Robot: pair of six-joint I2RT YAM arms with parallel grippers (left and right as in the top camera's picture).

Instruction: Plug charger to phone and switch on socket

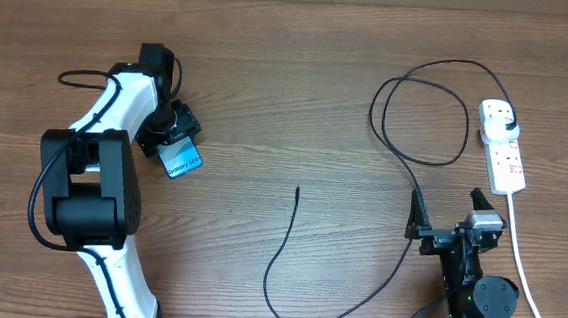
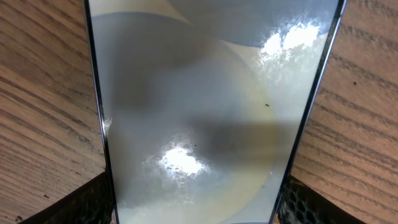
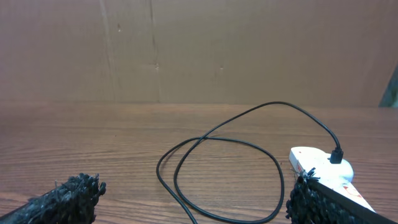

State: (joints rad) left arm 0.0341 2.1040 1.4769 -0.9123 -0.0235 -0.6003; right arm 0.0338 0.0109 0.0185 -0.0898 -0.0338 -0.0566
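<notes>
The phone [image 1: 185,159] has a light blue screen and lies tilted at the left, and my left gripper [image 1: 169,131] is shut on it. In the left wrist view the phone [image 2: 205,106] fills the frame, with my left gripper's fingers [image 2: 199,204] against both of its edges. The charger [image 1: 404,162] is a thin black cable. Its plug [image 1: 507,121] sits in the socket [image 1: 505,154], a white power strip at the right. Its loose tip [image 1: 297,190] lies mid-table. My right gripper [image 1: 449,213] is open and empty, facing the cable loop [image 3: 217,177] and the socket [image 3: 317,163].
The power strip's thick white cord [image 1: 528,281] runs down the right side past the right arm's base. The black cable sweeps in a wide curve across the lower middle of the wooden table [image 1: 300,80]. A brown wall [image 3: 199,50] stands behind the table.
</notes>
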